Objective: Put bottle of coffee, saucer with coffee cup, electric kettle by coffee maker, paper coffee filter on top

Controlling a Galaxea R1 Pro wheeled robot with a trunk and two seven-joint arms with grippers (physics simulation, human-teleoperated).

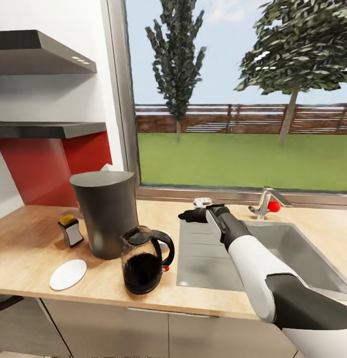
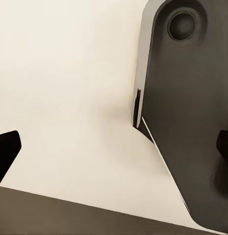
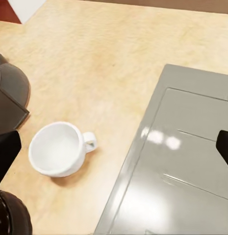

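The dark coffee maker (image 1: 106,219) stands on the kitchen countertop (image 1: 29,243). In front of it is the glass electric kettle (image 1: 142,261); the bottle of coffee (image 1: 70,230) is on its left and the white saucer (image 1: 67,274) lies bare near the front edge. A white tip (image 1: 107,167), apparently the paper coffee filter, shows at the maker's back rim. The coffee cup (image 3: 57,149) sits upright on the wood beside the drainboard. My right gripper (image 1: 187,215) (image 3: 115,149) hangs open above it. My left gripper (image 2: 115,147) is open, with nothing between its fingers.
A grey sink (image 1: 297,248) with drainboard (image 1: 208,253) and a faucet (image 1: 265,201) lies to the right, under the window. A small white part of my right gripper's wrist shows near the sill. Two dark shelves (image 1: 44,130) hang at upper left. The left wrist view faces a pale surface and a dark grey robot part (image 2: 187,112).
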